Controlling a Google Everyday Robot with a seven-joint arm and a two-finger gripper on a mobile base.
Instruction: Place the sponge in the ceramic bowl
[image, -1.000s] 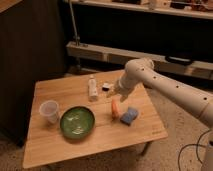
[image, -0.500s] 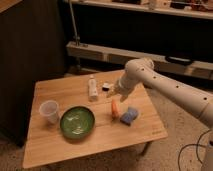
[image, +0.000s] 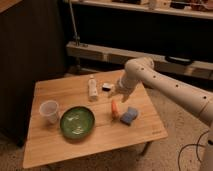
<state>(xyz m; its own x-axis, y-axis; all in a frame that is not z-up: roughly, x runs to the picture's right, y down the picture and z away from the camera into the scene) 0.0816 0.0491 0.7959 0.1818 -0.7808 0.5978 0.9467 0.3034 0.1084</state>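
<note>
The blue sponge (image: 129, 116) lies on the wooden table (image: 60, 145), right of centre. The dark-green ceramic bowl (image: 77, 122) sits to its left, near the table's middle, with nothing in it. My gripper (image: 113, 91) hangs at the end of the white arm, above the table behind the sponge and well above an orange carrot-shaped thing (image: 115, 108). It holds nothing that I can see.
A clear plastic cup (image: 49, 111) stands left of the bowl. A white bottle (image: 92, 88) lies behind the bowl, and a small dark-and-white object (image: 107, 86) sits by the gripper. Dark shelving runs behind the table.
</note>
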